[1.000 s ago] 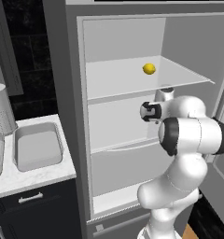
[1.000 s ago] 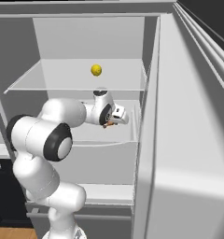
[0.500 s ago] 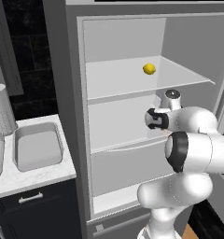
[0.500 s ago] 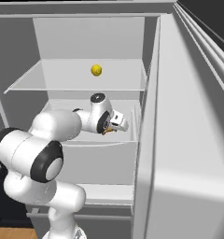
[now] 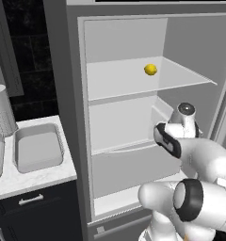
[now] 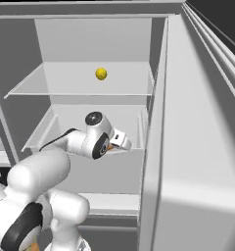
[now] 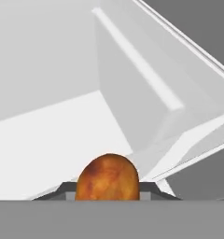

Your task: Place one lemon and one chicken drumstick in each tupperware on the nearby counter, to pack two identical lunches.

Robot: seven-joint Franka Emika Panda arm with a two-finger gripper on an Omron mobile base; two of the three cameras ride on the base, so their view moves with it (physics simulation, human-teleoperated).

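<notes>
Claw [image 7: 108, 193] now clamped on the chicken drumstick [image 7: 107, 177], already carrying it out of the fridge drawer [image 6: 46, 128], at its front edge. We judge the grasp made; the lemon [image 5: 150, 69] sits mid-shelf above, the tupperware [image 5: 37, 147] waits empty on the desk [image 5: 20, 179].

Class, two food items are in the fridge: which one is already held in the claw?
The brown chicken drumstick, pinched between the shut claw. The yellow lemon sits loose on the upper fridge shelf, untouched.
</notes>
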